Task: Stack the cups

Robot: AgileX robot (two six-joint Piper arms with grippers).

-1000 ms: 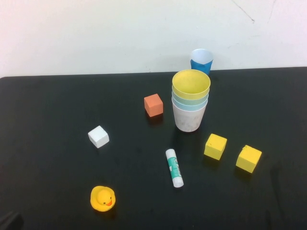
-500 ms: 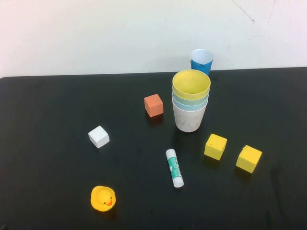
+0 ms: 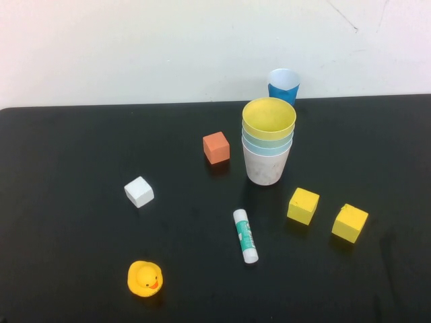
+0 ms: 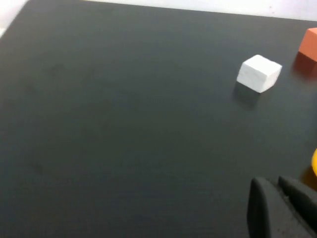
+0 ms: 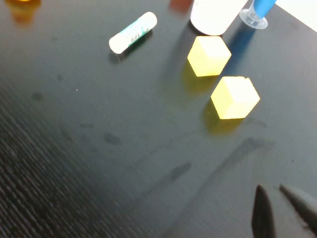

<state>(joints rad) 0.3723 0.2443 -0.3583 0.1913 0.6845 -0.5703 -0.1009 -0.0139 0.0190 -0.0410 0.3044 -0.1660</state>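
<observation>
Left pincer [image 4: 282, 208] shut; right pincer [image 5: 282, 210] over black table [image 3: 67, 148].

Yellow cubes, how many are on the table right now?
2. One yellow cube sits just right of the glue stick; the other yellow cube is farther right. None look hidden.

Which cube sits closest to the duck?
The white cube; the orange cube and both yellow cubes lie much farther from the duck. Neither tool touches anything.
</observation>
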